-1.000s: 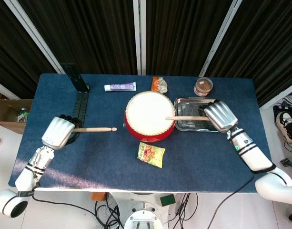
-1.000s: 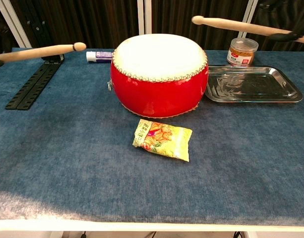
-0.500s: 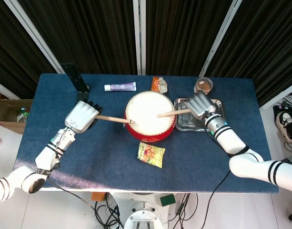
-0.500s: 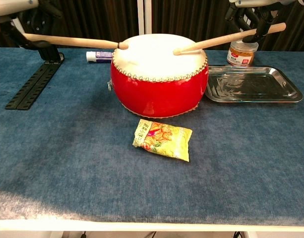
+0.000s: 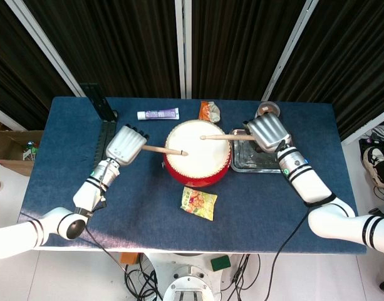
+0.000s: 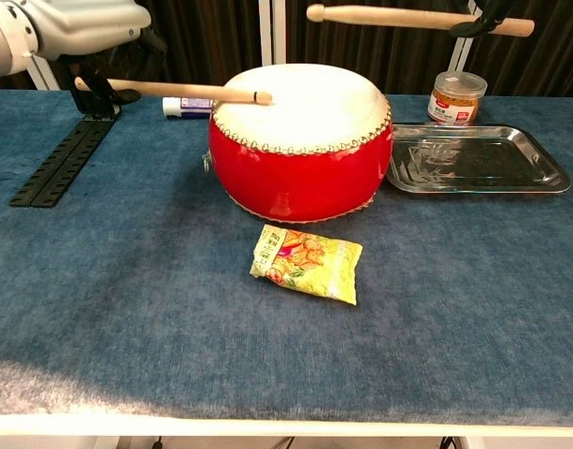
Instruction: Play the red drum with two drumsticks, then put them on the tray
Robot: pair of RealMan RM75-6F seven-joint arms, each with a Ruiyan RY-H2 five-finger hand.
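Since a moment ago the right drumstick [image 6: 419, 17] has lifted; left drumstick [image 6: 169, 90] tip rests on red drum [image 6: 300, 150]. Snack packet [image 6: 306, 264] lies nearby. Both hands' [image 5: 125, 145] [image 5: 267, 133] fingers clench sticks.

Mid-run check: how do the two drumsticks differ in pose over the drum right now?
The left drumstick is low, its tip on or just above the white drumhead; the right drumstick is raised well clear of it. The left one slants slightly down toward the drum; the right one lies nearly level. Each is gripped at its butt end, by the left hand and right hand, tips pointing inward. Both are plain wood.
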